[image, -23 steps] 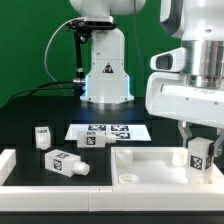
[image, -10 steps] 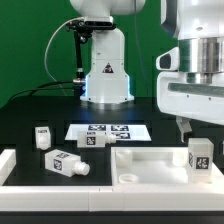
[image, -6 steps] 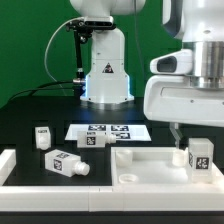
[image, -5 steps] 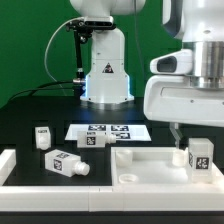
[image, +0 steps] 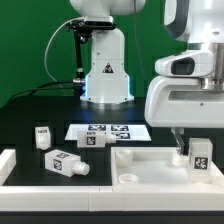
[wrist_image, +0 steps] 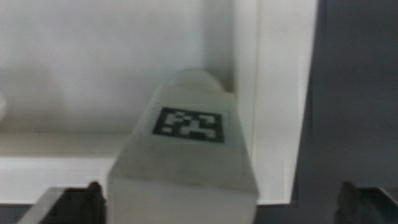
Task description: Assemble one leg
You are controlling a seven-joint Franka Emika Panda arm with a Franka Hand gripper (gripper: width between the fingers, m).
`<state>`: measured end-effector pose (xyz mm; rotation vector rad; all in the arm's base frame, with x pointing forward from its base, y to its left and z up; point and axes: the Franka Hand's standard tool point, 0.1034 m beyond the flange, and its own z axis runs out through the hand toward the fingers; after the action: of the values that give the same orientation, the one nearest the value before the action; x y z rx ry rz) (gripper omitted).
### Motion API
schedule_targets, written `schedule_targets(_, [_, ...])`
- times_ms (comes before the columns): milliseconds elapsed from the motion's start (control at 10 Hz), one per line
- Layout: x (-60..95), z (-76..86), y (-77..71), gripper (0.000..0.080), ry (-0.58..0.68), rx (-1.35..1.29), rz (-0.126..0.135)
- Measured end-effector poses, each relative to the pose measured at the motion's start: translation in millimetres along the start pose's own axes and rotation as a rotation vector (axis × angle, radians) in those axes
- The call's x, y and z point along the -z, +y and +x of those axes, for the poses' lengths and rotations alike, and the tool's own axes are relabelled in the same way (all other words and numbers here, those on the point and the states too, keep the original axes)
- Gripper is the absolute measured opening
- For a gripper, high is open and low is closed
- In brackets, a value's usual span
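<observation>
A leg (image: 200, 154), a white block with a black-and-white tag, stands upright on the right corner of the large white rimmed panel (image: 150, 162). My gripper (image: 197, 147) hangs over it with a finger on each side. In the wrist view the leg (wrist_image: 187, 140) fills the middle. My gripper (wrist_image: 217, 206) is open: the dark fingertips (wrist_image: 71, 206) stand off both of its sides, with a wide gap on one side. The leg's lower end is hidden.
A second leg (image: 65, 163) lies on the black table at the exterior view's left, and another lies end-on behind it. The marker board (image: 112, 131) lies mid-table with a small tagged part (image: 94, 140) at its front. The robot base (image: 105, 72) stands behind.
The gripper opened around the standing leg. The leg has stayed in place on the panel's corner.
</observation>
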<state>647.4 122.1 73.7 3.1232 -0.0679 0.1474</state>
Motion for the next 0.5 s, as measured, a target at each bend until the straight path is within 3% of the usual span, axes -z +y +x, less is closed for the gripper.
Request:
schedule_targets(300, [-0.2, 0.4, 4.2, 0.0286, 0.000, -0.037, -0.005])
schedule_targets(500, [-0.7, 0.4, 6.1, 0.0286, -0.001, -0.135, -0.007])
